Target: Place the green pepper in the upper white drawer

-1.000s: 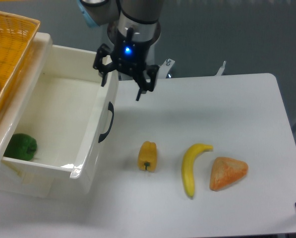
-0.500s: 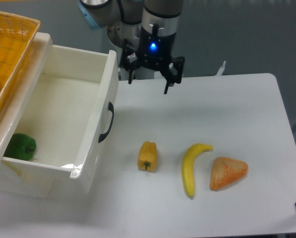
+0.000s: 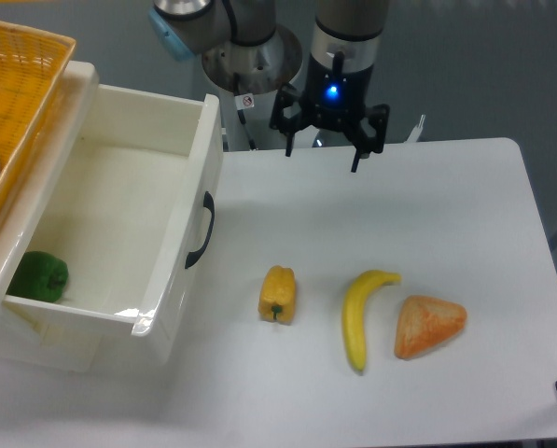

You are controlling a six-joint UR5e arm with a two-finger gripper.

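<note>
Bright even overhead light, soft shadows, glare on drawer [image 3: 180, 245] rim, slight blur.

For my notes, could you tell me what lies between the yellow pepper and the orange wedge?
In the fixed camera view, only the banana lies between the yellow pepper and the orange wedge.

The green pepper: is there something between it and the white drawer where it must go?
No. The green pepper already lies inside the white drawer, in its near left corner, so nothing separates them. The tool hangs open and empty over the table's far edge, away from the drawer.
</note>
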